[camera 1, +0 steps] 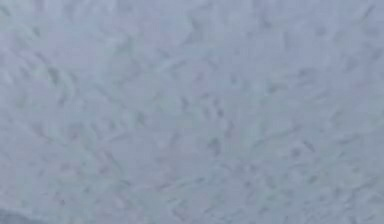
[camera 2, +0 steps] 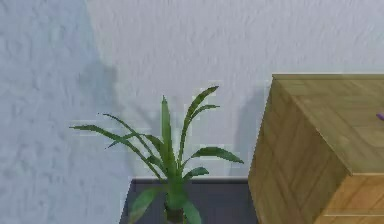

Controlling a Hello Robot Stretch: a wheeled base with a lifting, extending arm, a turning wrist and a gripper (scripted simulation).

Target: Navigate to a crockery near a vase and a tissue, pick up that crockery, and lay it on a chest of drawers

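A rough pale blue-grey wall (camera 1: 190, 110) stands close ahead in the forward view. In the arm side view a wooden cabinet (camera 2: 320, 150) with a flat top stands at the right. A tiny purple speck (camera 2: 380, 117) lies on its top at the picture's right edge, too small to name.
A green leafy houseplant (camera 2: 172, 150) rises from a pot at the bottom middle of the arm side view, on a dark floor patch (camera 2: 215, 195). A white textured wall (camera 2: 200, 50) runs behind it and meets the blue-grey wall (camera 2: 40, 100) at the left.
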